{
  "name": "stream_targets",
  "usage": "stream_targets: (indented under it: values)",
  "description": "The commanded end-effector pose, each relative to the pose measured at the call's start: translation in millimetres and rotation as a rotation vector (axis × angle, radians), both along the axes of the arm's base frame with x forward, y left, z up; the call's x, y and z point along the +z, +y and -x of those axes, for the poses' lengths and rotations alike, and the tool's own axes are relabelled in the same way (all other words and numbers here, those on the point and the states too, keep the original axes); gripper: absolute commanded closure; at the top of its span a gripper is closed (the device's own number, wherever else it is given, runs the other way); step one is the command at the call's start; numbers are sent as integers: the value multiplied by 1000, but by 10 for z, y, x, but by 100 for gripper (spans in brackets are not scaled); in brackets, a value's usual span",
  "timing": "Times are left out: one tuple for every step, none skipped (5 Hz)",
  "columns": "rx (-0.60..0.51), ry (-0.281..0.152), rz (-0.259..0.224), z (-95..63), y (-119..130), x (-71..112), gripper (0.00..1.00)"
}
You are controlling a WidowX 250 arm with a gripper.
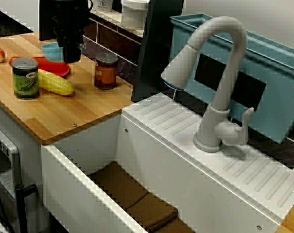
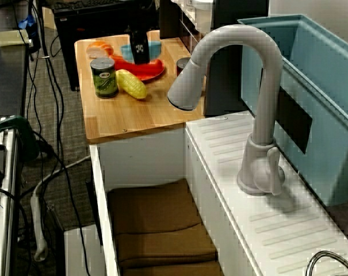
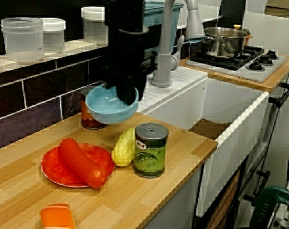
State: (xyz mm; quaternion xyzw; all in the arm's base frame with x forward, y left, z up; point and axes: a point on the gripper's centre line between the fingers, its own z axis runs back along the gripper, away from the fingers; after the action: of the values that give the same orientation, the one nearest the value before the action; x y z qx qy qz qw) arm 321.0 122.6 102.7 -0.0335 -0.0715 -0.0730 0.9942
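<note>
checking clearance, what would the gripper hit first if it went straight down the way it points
The gripper points down, holding the blue bowl by its rim. Going straight down, the bowl would likely land on the red plate near the sausage first, though depth is unclear.

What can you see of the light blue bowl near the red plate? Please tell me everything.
The light blue bowl is small, round and shallow, smooth and matte like plastic, with a plain rim. It looks empty as far as its inside shows. The black gripper grips its rim from above, and the bowl seems to hang slightly tilted, clear of the wooden counter, in front of a brown jar.
</note>
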Motion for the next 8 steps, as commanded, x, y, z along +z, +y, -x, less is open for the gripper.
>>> stream_targets:
  values:
    - [72,-84,-22,-71,387,185,100]
    - [88,-94,-28,-83,470,161,100]
    - [117,-107,-28,-114,600,118,100]
    - [128,-115,-40,-122,647,74,100]
    - [131,-115,-50,-129,659,41,100]
    - [141,-112,-53,-146,692,23,100]
    - [163,-109,-48,-182,768,17,100]
    - [174,-120,-62,-210,789,-17,100]
